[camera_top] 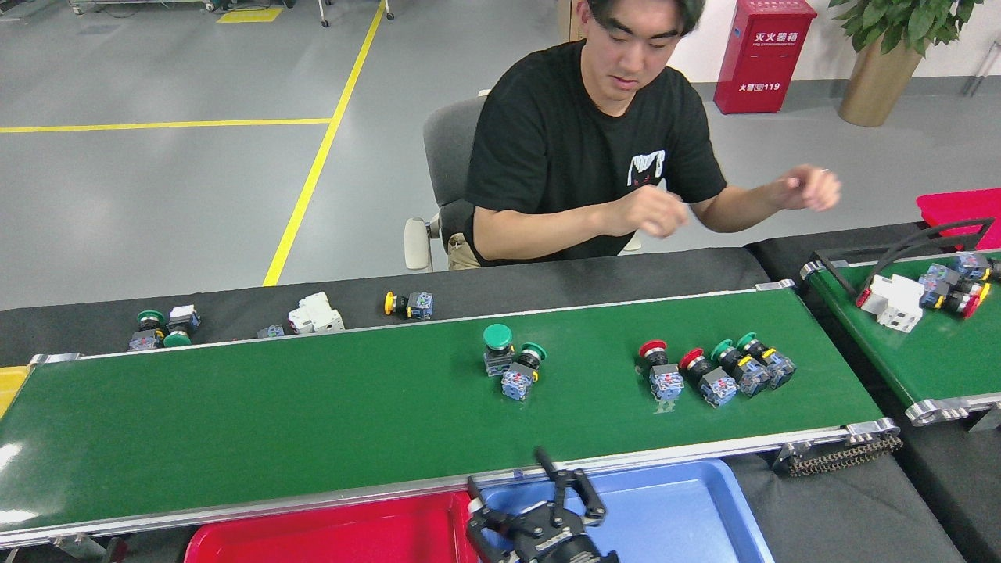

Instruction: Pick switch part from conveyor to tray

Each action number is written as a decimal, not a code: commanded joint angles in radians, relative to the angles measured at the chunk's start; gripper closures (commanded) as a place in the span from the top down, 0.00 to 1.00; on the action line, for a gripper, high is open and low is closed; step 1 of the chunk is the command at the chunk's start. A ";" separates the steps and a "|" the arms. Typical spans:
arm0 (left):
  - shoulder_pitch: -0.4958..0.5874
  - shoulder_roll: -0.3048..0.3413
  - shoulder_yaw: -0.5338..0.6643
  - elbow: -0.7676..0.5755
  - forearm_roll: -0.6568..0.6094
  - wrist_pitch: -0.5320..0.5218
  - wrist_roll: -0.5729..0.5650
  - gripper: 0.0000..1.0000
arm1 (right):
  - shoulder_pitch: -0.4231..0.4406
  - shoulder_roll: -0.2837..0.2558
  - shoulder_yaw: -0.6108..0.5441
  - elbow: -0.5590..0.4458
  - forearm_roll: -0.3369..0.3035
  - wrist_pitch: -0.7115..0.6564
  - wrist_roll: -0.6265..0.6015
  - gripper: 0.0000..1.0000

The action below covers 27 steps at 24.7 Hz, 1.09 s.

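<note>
The conveyor (313,422) runs across the middle of the head view. Two green-capped switch parts (510,364) lie together near its centre. Several more switch parts (715,372), with red and green caps, lie in a row further right. A red tray (336,536) and a blue tray (680,516) sit below the belt's near rail. My right gripper (532,500) hovers over the seam between the two trays, open, with nothing between its fingers. My left gripper is out of view.
A seated person faces me across the belt, both hands raised above the black table. A shorter green belt (931,360) at right carries a white block and several switch parts. More parts (317,314) lie on the black strip behind the conveyor. A chain drive (841,455) sits at the conveyor's right end.
</note>
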 commanded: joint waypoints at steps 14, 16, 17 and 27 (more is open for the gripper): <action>-0.225 -0.002 -0.368 -0.070 -0.120 0.013 -0.103 1.00 | -0.208 0.082 -0.002 0.157 0.010 0.071 0.094 1.00; -0.289 -0.026 -0.416 -0.044 -0.189 0.015 -0.104 1.00 | -0.240 0.101 -0.002 0.206 0.013 0.071 0.097 1.00; -0.317 -0.046 -0.440 -0.019 -0.215 0.016 -0.106 1.00 | -0.254 0.107 -0.002 0.226 0.013 0.071 0.099 1.00; -0.498 -0.157 -0.534 0.212 -0.379 0.038 -0.155 1.00 | -0.345 0.132 -0.005 0.330 0.009 0.095 0.122 1.00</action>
